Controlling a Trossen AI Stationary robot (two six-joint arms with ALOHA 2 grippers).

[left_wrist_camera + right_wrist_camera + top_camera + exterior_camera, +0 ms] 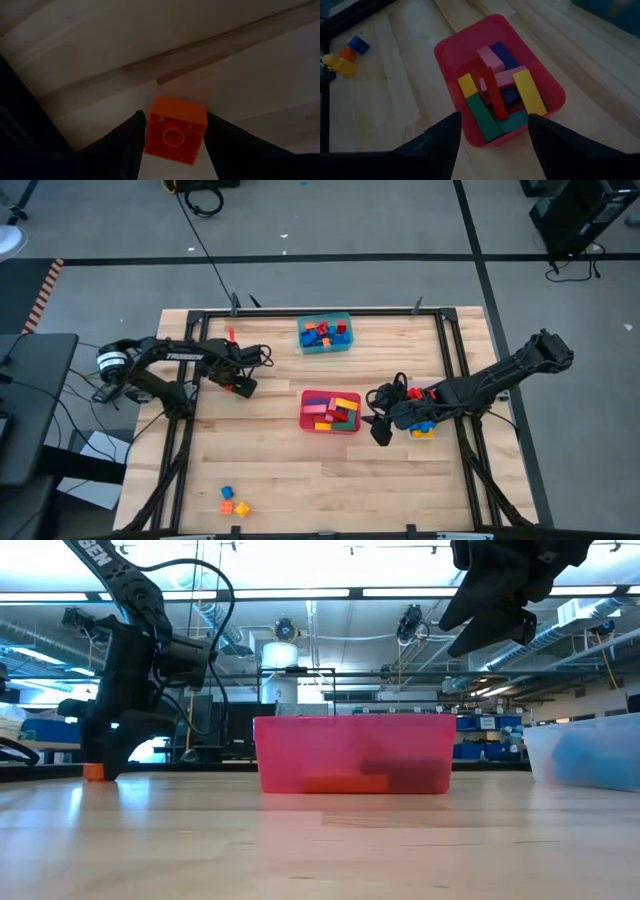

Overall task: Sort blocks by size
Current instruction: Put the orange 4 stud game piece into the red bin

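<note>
My left gripper (243, 387) stands at the table's left, pointing down and shut on a small orange block (175, 131). In the low view that block (93, 772) shows at the fingers' lower end, at or just over the tabletop. My right gripper (492, 125) hangs open above the table, right of a red tub (330, 412) that holds several long blocks (497, 95). A teal tub (325, 333) at the far middle holds small red and blue blocks. Three loose blocks (232, 502) lie near the front left edge. My left gripper pinches the orange block by two opposite side faces (150, 137) between its two fingers (127, 145). The fingers come from above, pointing down. The block sits level, its hollow underside up. Whether it rests on the table, I cannot tell.
A clear tub (585, 745) with bluish contents stands at the right, under the right arm. A black metal frame (190, 380) runs along the table's left, far and right sides. Bare wood lies between the red tub and the front edge.
</note>
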